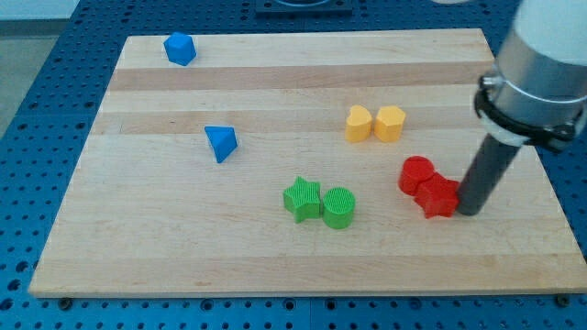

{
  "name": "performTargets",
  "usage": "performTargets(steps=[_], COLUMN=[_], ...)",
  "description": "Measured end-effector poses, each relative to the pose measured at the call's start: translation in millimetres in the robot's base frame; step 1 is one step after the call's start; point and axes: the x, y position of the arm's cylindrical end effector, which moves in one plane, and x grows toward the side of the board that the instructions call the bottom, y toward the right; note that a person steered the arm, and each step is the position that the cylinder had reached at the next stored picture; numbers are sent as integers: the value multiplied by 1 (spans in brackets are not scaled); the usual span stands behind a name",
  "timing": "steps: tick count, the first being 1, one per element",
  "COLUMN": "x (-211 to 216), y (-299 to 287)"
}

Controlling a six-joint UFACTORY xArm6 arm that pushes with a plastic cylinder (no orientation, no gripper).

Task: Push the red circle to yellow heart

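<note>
Your arm enters from two o'clock, its rod leaning slightly. My tip (pixel 469 211) rests on the tabletop (pixel 275 266).

Circle (pixel 415 174) touching star (pixel 439 196), heart (pixel 358 124) toward view's top-left, tip (pixel 469 210) right of star

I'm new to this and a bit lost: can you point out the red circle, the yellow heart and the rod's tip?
red circle (pixel 416 173): camera view, its top face.
yellow heart (pixel 358 123): camera view, its top face.
my tip (pixel 470 211): camera view, the rod's very end.
</note>
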Motion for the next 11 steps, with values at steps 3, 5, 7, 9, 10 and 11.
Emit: performTargets(steps=[3,5,7,9,10,11], x=[-39,-46,-63,-77,-94,-98], y=[-63,-123,-177,-173,-170,-161])
